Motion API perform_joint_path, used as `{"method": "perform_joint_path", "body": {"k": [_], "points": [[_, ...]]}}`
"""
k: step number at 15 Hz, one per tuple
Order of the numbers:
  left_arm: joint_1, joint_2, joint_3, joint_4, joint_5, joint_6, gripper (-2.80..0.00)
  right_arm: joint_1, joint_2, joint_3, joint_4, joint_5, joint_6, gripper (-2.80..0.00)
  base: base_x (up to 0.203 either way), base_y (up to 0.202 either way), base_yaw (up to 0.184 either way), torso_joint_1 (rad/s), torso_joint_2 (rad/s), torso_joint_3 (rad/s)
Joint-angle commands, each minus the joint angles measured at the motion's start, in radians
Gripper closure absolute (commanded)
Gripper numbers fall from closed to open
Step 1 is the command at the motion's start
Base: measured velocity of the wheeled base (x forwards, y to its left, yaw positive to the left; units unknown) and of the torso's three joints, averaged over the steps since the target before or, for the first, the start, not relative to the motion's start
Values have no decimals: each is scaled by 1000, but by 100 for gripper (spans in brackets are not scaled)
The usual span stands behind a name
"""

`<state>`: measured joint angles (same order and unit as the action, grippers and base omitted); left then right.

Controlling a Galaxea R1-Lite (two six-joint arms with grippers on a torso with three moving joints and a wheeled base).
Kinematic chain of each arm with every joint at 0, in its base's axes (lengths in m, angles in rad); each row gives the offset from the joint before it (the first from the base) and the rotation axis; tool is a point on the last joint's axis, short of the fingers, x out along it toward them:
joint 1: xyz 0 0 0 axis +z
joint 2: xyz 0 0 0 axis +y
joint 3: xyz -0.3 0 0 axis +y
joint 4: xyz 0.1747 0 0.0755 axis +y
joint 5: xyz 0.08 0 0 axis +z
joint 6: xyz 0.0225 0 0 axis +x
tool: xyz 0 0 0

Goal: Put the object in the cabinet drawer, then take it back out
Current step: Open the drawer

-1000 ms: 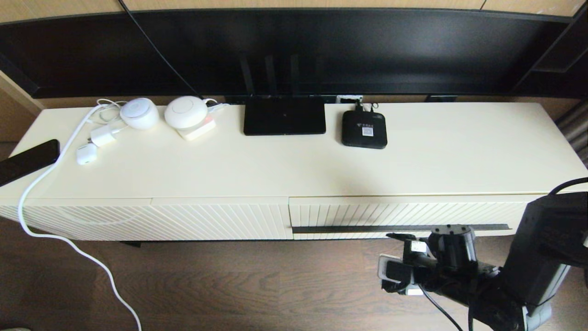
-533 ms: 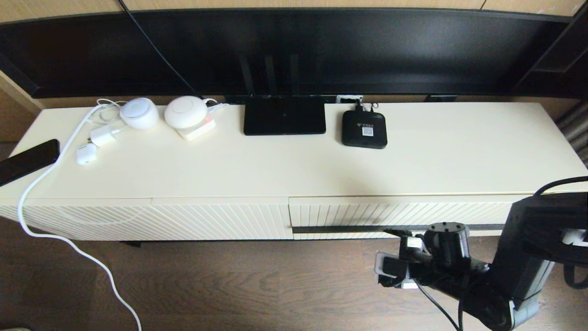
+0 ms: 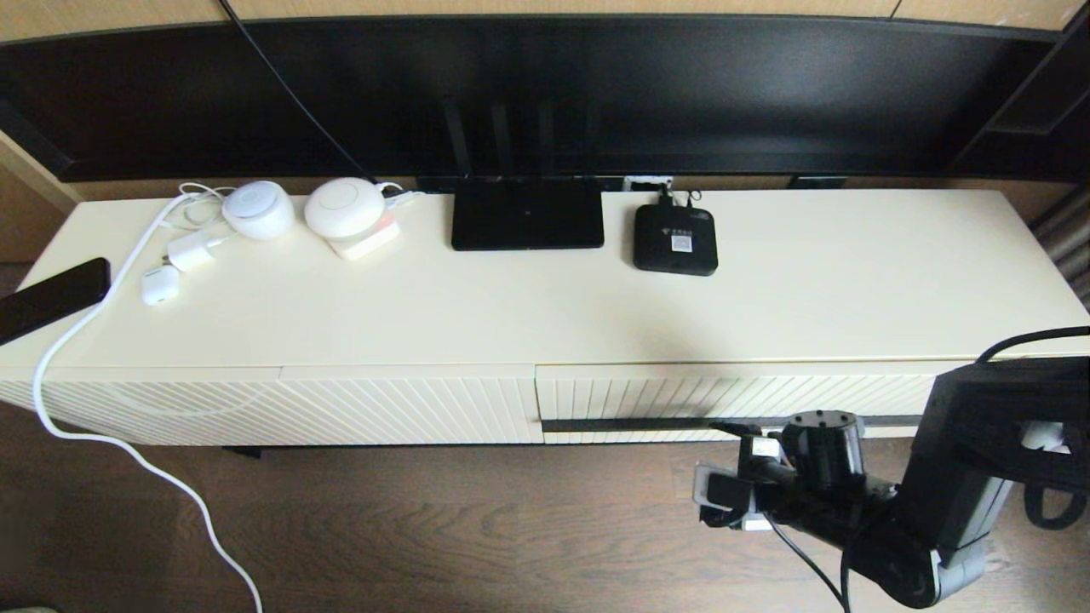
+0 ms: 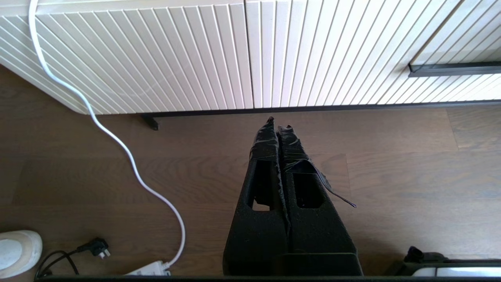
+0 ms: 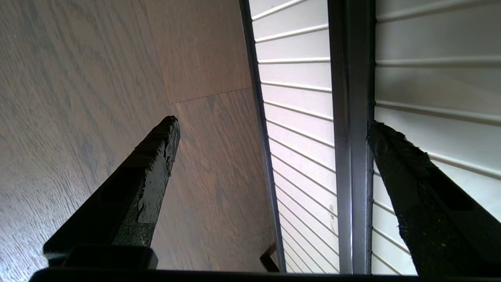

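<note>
The cabinet drawer (image 3: 732,393) is closed, its ribbed cream front flush with the cabinet and its thin dark bar handle (image 3: 630,424) running along it. My right gripper (image 3: 734,438) is open at the handle, low on the right. In the right wrist view the handle (image 5: 350,156) passes between the fingers of my right gripper (image 5: 274,125): one fingertip (image 5: 391,149) lies by the bar against the ribbed front, the other hangs over the floor. My left gripper (image 4: 278,123) is shut and empty above the floor, facing the cabinet. The black organizer box is out of view.
On the cabinet top (image 3: 809,289) sit a flat black router (image 3: 526,223), a small black device with a sticker (image 3: 674,240), white round gadgets (image 3: 345,207), chargers and a phone (image 3: 51,298). A white cable (image 3: 128,451) trails to the wooden floor. The handle-less ribbed panel (image 3: 341,409) is left of the drawer.
My right arm has shifted slightly left, bringing the open gripper a little further along the drawer handle. The drawer stays closed.
</note>
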<state>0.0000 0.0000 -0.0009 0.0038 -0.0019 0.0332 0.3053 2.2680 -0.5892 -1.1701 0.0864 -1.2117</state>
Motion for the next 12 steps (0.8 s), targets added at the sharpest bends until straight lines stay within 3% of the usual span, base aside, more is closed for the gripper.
{"method": "perform_joint_path", "body": {"k": [1,12], "points": [[0,2,0,0,0,1,0,-1,13,-11,-6,1,-8,-280,0,0,0,0,0,0],[0,2,1,1,0,1,0,-4,33,18,-6,18,-9,-280,0,0,0,0,0,0]]}}
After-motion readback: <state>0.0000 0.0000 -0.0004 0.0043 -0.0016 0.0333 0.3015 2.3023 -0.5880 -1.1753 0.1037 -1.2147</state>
